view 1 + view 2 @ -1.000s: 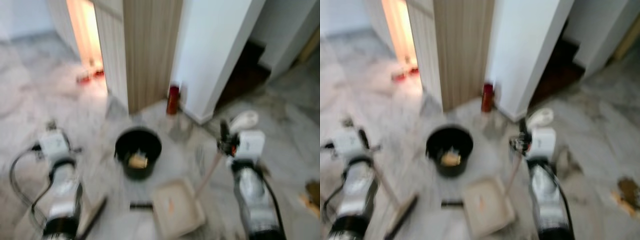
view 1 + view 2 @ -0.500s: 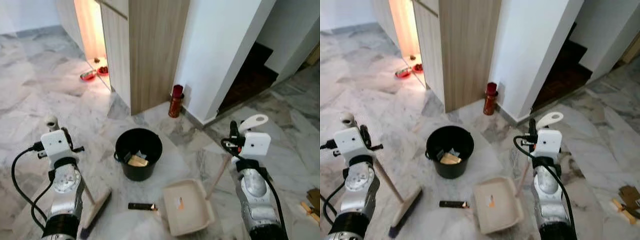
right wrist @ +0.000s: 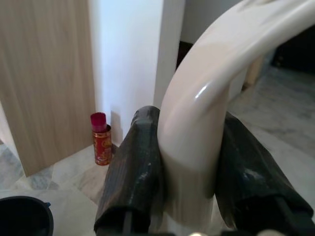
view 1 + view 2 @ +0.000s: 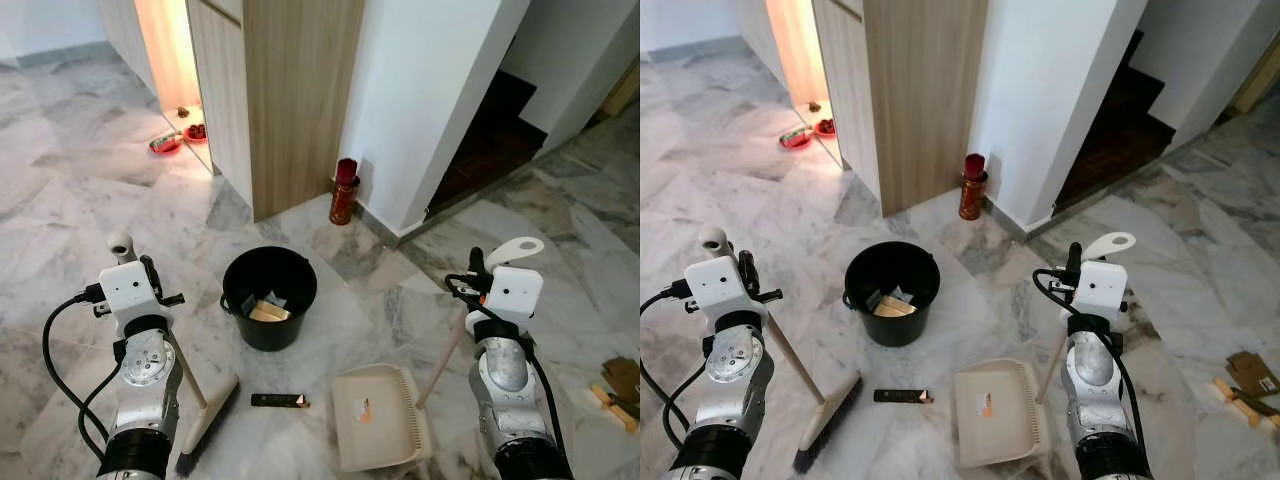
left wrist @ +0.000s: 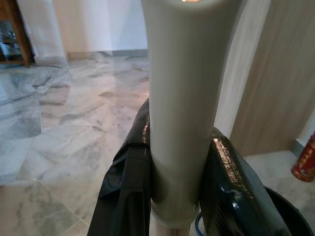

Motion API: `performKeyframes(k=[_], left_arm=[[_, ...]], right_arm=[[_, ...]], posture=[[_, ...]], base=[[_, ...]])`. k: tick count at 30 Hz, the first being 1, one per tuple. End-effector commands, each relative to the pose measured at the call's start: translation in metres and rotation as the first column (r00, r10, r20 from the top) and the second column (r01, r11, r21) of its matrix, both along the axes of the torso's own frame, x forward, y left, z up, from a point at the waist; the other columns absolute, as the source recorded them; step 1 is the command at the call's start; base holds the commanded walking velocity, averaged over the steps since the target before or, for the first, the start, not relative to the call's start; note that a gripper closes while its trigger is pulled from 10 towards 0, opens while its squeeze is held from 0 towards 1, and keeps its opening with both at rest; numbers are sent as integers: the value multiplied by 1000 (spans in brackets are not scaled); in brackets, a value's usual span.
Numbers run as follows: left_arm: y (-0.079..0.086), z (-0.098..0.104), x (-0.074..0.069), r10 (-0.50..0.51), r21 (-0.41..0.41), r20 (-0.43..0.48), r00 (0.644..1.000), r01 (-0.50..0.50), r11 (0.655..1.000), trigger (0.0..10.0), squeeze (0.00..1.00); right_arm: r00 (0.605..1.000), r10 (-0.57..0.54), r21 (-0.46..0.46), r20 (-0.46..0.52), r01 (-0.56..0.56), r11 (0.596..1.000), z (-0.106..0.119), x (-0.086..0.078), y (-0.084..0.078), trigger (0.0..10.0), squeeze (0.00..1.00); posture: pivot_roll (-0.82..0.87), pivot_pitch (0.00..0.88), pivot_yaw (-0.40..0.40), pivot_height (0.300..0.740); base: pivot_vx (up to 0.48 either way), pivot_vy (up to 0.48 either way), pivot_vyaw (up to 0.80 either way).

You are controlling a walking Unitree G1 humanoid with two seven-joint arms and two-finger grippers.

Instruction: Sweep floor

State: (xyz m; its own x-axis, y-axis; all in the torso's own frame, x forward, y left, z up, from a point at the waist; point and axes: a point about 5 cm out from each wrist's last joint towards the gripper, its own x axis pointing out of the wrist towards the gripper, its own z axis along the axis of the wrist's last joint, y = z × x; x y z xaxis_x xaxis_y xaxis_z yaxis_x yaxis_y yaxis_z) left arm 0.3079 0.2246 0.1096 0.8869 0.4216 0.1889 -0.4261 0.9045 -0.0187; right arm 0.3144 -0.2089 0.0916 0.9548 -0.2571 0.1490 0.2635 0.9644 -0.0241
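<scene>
Item, sweeping step: my left gripper point(image 5: 174, 167) clamps the broom point(image 4: 205, 425), lower left; my right gripper point(image 3: 189, 172) clamps the dustpan point(image 4: 378, 430), lower centre; the dark strip point(image 4: 278, 400) between them wants one short, low stroke panward.

- Broom point(image 4: 205, 410): pale wooden handle, dark bristle head resting on the marble floor point(image 4: 60, 210), shaft leaning up and leftward.
- Dustpan point(image 4: 380, 430): cream, flat on the floor, right of the broom head, long handle point(image 4: 445, 355) slanting up to the right, small orange scrap inside.
- Dark flat piece of debris point(image 4: 279, 400): lying between broom head and dustpan.
</scene>
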Motion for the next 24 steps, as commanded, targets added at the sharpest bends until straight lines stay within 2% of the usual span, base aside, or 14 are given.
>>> performKeyframes(k=[1, 5, 7, 16, 24], left_arm=[[-6, 7, 0, -21, 7, 33, 999, 21, 1000, 9961, 0], [-7, 9, -3, -26, 6, 43, 999, 25, 1000, 9961, 0], [-5, 12, -12, -26, 9, 52, 998, 26, 1000, 9922, 0], [1, 21, -27, -22, 23, 53, 998, 20, 1000, 9843, 0], [5, 32, -36, -11, 33, 71, 997, 9, 999, 9725, 0]], right_arm=[[999, -16, 14, 38, 16, 1000, 6, 3, -3, 10000, 0], [999, -10, 21, 40, 9, 1000, 6, 6, -2, 10000, 0], [999, -9, 27, 51, 8, 1000, 8, 7, -4, 10000, 0], [997, 4, 7, 83, -5, 1000, 18, 17, -3, 10000, 0], [996, 10, 4, 89, -11, 1000, 16, 16, 3, 10000, 0]], posture=[[11, 210, -115, 740], [26, 240, -117, 740], [42, 274, -118, 740], [73, 343, -118, 740], [100, 379, -112, 740]], base=[[0, 0, 0], [0, 0, 0], [0, 0, 0], [0, 0, 0], [0, 0, 0]])
